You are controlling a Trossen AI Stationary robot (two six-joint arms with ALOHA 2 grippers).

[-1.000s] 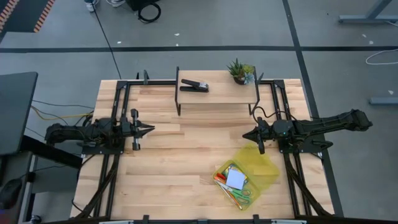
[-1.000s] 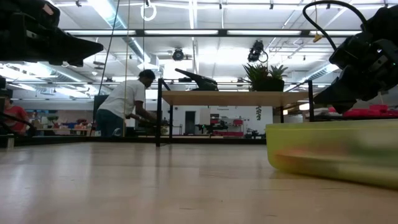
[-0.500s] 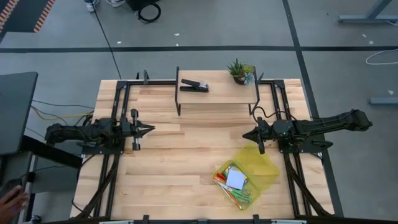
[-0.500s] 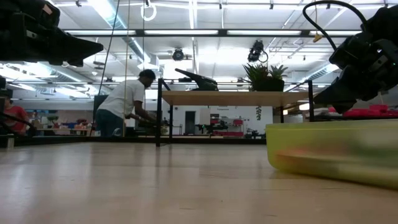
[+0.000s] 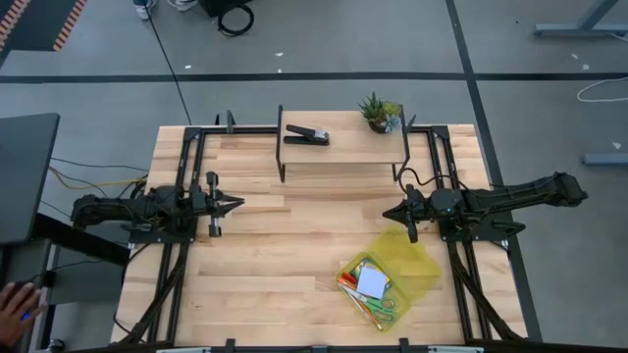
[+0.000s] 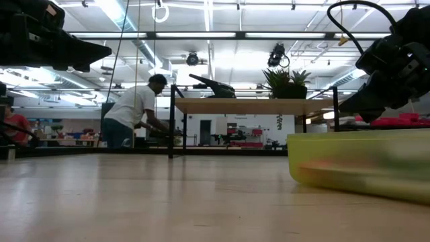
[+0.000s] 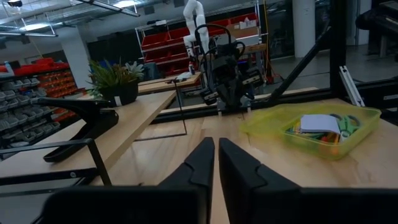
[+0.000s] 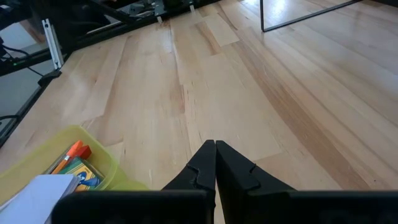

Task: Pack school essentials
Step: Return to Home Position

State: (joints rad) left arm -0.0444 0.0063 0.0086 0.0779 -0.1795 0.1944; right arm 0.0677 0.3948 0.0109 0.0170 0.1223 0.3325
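A translucent yellow-green bin [image 5: 424, 270] sits on the table near its near right corner. Inside lie the pale blue notepad [image 5: 372, 282], orange pencils [image 5: 346, 279], the crayon box [image 5: 368, 268] and green-handled scissors [image 5: 381, 307]. The notepad [image 7: 318, 122] and scissors [image 7: 346, 121] also show in the left wrist view, the notepad [image 8: 34, 193] and an orange piece [image 8: 73, 150] in the right wrist view. My left gripper [image 5: 239, 204] hovers shut over the table's left side. My right gripper [image 5: 385, 214] hovers shut just beyond the bin's far end.
A low wooden shelf [image 5: 343, 149] stands at the far edge, carrying a black stapler [image 5: 307, 135] and a small potted plant [image 5: 379, 112]. Bare wood [image 5: 304, 235] lies between the two grippers. In the low view a person [image 6: 134, 111] stands in the room behind.
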